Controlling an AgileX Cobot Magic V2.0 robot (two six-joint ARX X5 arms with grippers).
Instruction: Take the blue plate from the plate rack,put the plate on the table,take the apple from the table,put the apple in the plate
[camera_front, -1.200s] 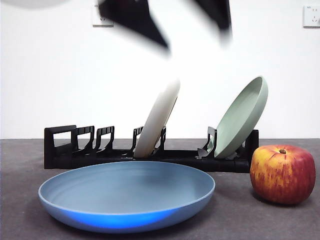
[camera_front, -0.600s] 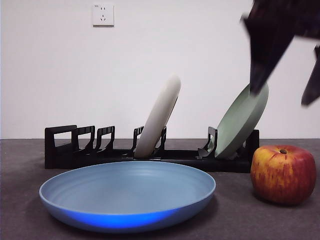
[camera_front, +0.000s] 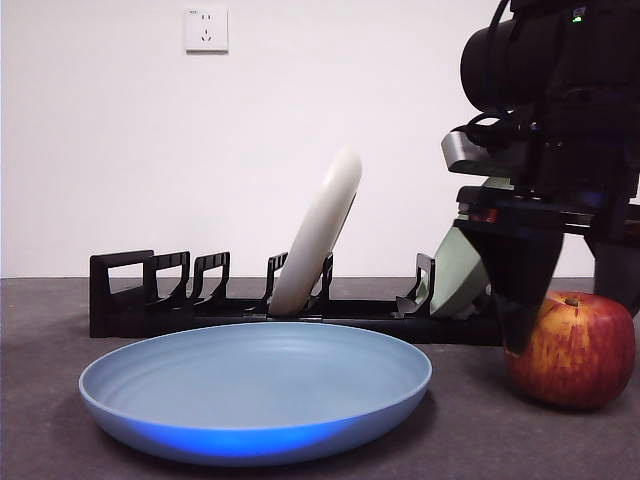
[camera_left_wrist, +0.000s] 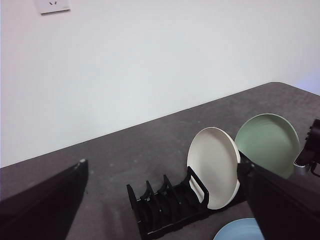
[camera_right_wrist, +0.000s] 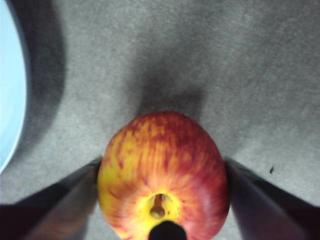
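With apple (camera_right_wrist: 162, 175) sitting on table (camera_front: 50, 440) right of blue plate (camera_front: 255, 385), right gripper (camera_front: 570, 330) down over it, jaws wide apart either side, not gripping. Left gripper (camera_left_wrist: 165, 220) raised, jaws spread, holding nothing.

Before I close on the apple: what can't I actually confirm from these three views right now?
- Jaw contact: in the right wrist view the right gripper straddles the apple, but blur hides whether the jaws touch it.
- Green plate: front view, mostly hidden by that arm.
- Blue plate: both wrist views cut it off at an edge.
- Left gripper: raised, away from the work.
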